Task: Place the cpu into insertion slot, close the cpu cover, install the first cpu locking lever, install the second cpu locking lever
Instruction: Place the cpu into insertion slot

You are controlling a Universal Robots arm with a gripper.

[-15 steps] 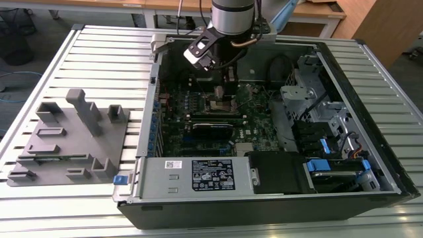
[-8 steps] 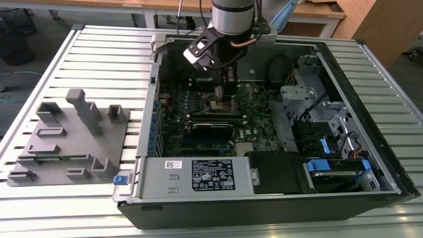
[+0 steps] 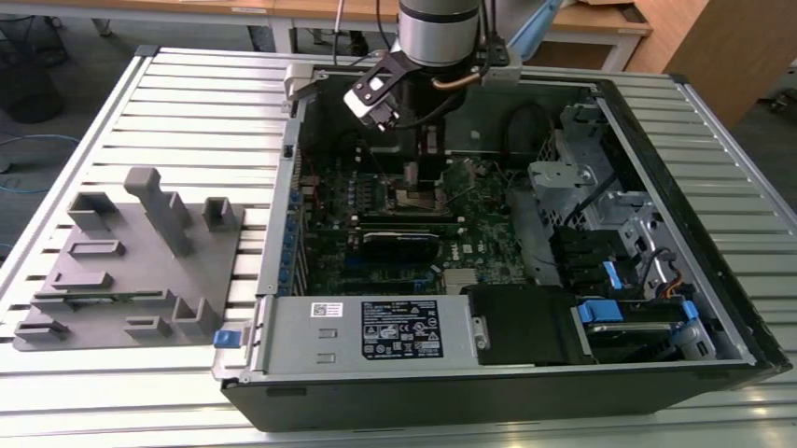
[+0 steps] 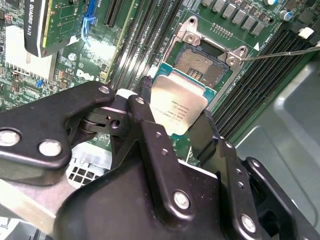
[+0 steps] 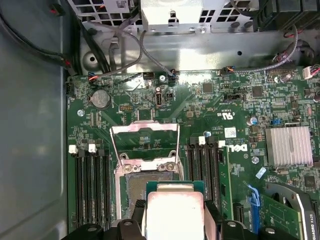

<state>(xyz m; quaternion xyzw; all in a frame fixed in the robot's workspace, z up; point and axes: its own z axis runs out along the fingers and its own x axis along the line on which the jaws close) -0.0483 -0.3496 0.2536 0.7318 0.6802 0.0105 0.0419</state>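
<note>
The cpu (image 4: 181, 102) has a dull silver-grey top edged in green, and the gripper (image 4: 175, 106) around it is black. The insertion slot (image 4: 200, 62) has a dark centre with a fine golden dotted grid and a silvery rim. At the slot's edge, the cpu cover (image 5: 145, 129) is bright silver. Around the slot, the circuit board (image 5: 215, 107) is green, with black memory slots (image 5: 92, 185) tipped white. The surface (image 3: 187, 103) is pale grey and ribbed.

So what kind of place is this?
Probably a robotics lab or workshop: an open computer case lies on a slatted metal table, wooden desks stand behind, and the gripper holds the cpu.
</note>
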